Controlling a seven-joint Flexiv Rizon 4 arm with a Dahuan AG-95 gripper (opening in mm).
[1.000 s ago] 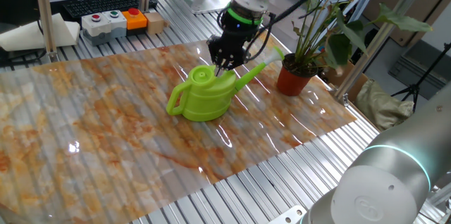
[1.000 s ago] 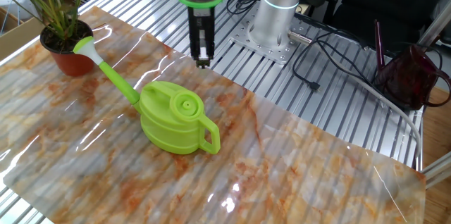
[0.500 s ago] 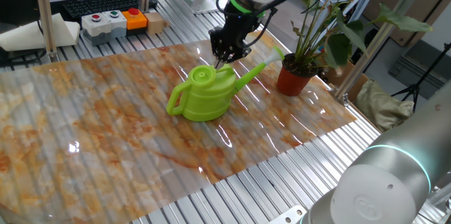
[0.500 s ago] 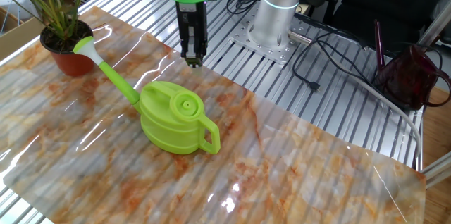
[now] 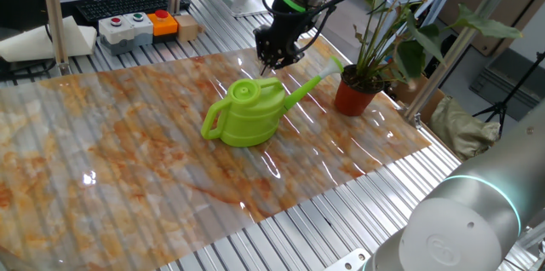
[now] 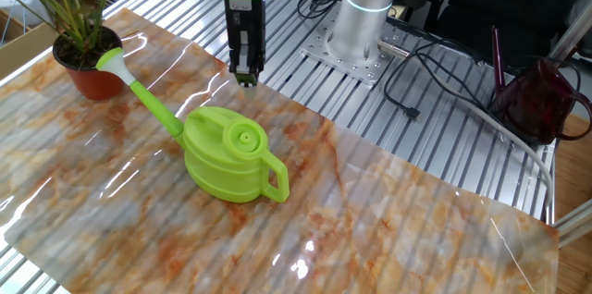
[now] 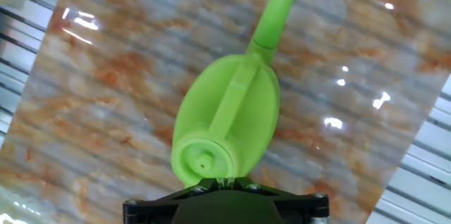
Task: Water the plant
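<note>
One fixed view: my gripper (image 5: 274, 64) hangs above the marbled mat (image 5: 128, 152), fingers pressed together with nothing between them, pointing straight down. It sits above the lime-green watering can (image 5: 247, 113), clear of it. The can stands upright on the mat, handle toward the near left, spout reaching toward the plant (image 5: 383, 41). The plant stands at the mat's far right corner in its terracotta-red pot (image 5: 355, 96), with the spout's rose just beside the pot rim.

The other fixed view: my gripper (image 6: 245, 77) is clenched and empty, over the watering can. The watering can (image 6: 231, 153) rests below it, apart from the fingers. The plant (image 6: 65, 3) is at the upper left; its pot (image 6: 85, 72) touches or nearly touches the spout's head, I cannot tell which.

Hand view: the watering can (image 7: 225, 115) lies directly below, its round cap nearest my housing, spout running to the top edge. The fingertips are visible at the bottom centre.
</note>
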